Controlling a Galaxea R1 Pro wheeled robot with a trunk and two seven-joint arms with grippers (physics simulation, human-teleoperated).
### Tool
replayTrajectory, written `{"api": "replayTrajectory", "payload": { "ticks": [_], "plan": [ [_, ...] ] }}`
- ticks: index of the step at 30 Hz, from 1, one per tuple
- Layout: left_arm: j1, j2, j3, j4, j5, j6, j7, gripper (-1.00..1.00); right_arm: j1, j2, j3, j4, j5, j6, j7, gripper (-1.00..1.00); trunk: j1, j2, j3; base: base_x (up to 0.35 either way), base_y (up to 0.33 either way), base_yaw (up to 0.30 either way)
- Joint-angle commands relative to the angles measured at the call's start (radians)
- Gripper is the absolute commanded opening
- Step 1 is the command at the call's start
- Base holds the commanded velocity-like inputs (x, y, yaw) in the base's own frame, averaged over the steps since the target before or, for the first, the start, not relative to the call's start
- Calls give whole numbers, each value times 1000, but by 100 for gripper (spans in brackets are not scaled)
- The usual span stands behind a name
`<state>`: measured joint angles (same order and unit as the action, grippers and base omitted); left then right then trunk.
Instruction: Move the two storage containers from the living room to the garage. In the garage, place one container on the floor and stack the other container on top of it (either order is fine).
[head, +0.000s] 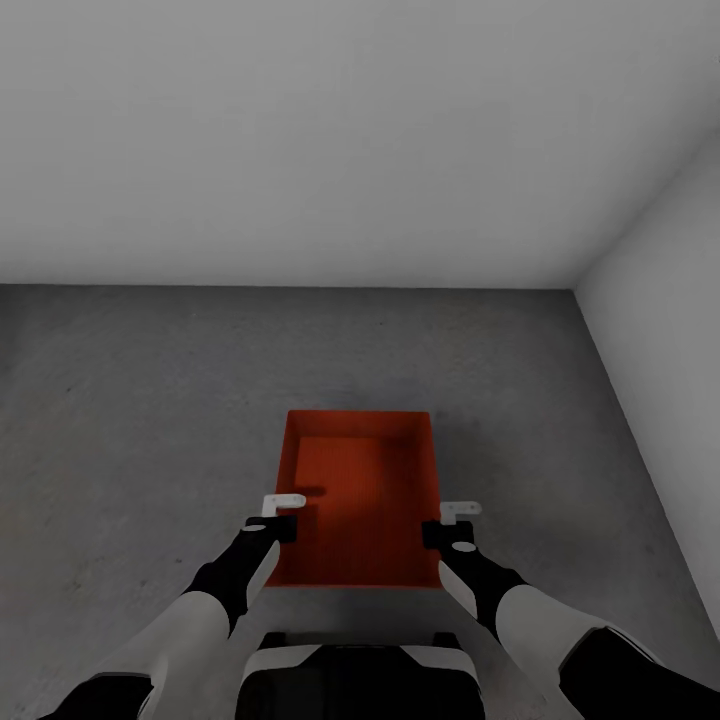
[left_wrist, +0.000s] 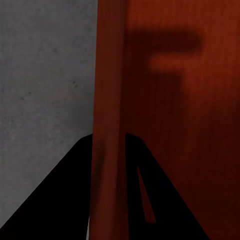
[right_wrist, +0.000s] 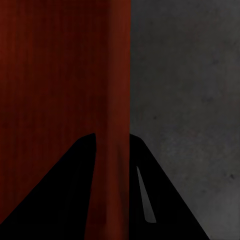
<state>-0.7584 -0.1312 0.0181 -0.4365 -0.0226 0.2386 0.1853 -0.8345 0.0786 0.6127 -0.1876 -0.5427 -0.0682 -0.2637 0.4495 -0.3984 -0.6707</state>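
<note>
grey rough concrete floor spreads ahead of me to plain white walls that meet in a corner on my right. one orange-red storage container sits low in front of my trunk, open side up, its long walls running away from me. whether it rests on the floor or hangs just above it i cannot tell from the head view.

my left gripper straddles the container's left wall, near the end closest to me. in the left wrist view that thin wall runs up between my two dark fingers, and they are closed narrowly onto it. my right gripper does the same on the opposite wall, one dark finger inside the container and the other outside over the concrete, pinching the wall between them.
</note>
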Motion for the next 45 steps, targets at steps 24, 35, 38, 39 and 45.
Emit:
{"api": "replayTrajectory", "payload": {
  "ticks": [24, 35, 38, 39, 45],
  "plan": [
    [1, 42, -4, 7, -4, 7, 6, -100, -2, -1, -13, -3, 6, -27, 0, -100, 1, -2, -1, 0, 0, 0],
    [1, 42, -5, 7, -11, 7, 6, -100, -2, -1, -13, -3, 6, -27, 0, -100, 1, -2, -1, 0, 0, 0],
    [1, 42, -5, 8, -10, 7, 6, -100, -2, -2, -13, -3, 6, -27, 0, -100, 1, -2, -1, 0, 0, 0],
    [1, 42, -5, 8, -10, 7, 6, -100, -2, -2, -13, -3, 6, -27, 0, -100, 1, -2, -1, 0, 0, 0],
    [1, 42, -4, 7, -6, 8, 8, -100, -2, -2, -13, -3, 6, -27, 0, -100, 1, -2, -1, 0, 0, 0]
  ]
}}
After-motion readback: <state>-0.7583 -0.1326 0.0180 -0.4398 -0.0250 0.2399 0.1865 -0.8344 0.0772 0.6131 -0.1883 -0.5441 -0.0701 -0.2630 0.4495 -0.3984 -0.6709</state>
